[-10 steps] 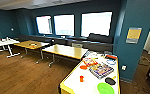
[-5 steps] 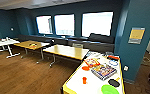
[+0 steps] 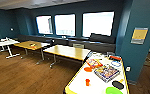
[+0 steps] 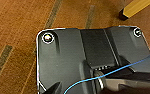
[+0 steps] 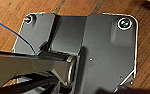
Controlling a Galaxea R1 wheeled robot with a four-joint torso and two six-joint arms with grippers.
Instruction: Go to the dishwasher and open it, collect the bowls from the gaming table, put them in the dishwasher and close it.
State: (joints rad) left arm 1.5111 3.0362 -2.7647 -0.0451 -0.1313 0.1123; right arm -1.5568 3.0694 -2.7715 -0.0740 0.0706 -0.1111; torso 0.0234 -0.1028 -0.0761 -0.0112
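The gaming table (image 3: 78,83), white-topped with a thin yellow edge, stretches from the lower right of the head view toward the far wall. An orange bowl (image 3: 88,69) lies near its left edge, midway along. A light green bowl (image 3: 113,90) sits at the near end, cut off by the picture's bottom. Between the two bowls stands a small orange cup (image 3: 87,82). The dishwasher is out of view. Both wrist views look down past the robot's dark plate onto brown wooden floor.
On the gaming table lie a black paddle (image 3: 117,84) and colourful game boxes (image 3: 106,72). Wooden-topped tables (image 3: 67,52) stand left of it, with a white table (image 3: 4,42) at far left. A bench runs under the windows. Open wooden floor (image 3: 28,77) lies at the left front.
The whole head picture has shifted a little: the camera has moved nearer the gaming table, which shows slightly larger. The things on it have not moved.
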